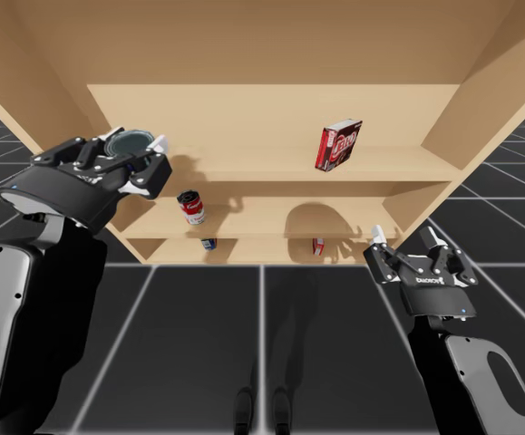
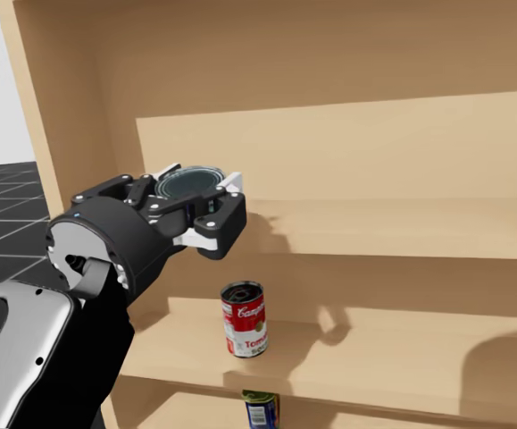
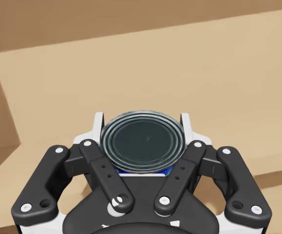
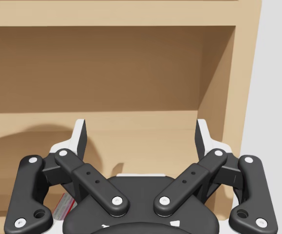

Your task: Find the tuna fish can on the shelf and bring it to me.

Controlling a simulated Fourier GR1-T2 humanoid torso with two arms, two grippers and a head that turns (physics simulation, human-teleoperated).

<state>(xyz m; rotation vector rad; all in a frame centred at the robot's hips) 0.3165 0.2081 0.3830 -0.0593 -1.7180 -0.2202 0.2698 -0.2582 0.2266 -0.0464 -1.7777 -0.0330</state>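
Tuna fish can [image 3: 143, 141]: a low round tin with a ribbed dark lid and a band of blue showing beneath the rim. It sits between the fingers of the left gripper [image 2: 198, 177], which press on it from both sides; grip judged secure. In the high view it is at the upper left of the frame, by the left end of the shelf [image 1: 262, 165]'s top board, and appears to be off the board.

Right gripper [image 4: 141, 131]: fingers spread wide, nothing held, lower right of the high view.

Step in hand, as judged: withdrawal and delivery. Recommend keeping the lid level, drawing straight back from the shelf's left wall before lowering, and maintaining the squeeze, since the fingers bear on a shallow side wall.

Labels: none legible on the tuna fish can. The red-and-white can [image 2: 243, 319], lower centre of the head view, and the red box [image 1: 337, 145], upper right of centre in the high view, carry print; not transcribed.
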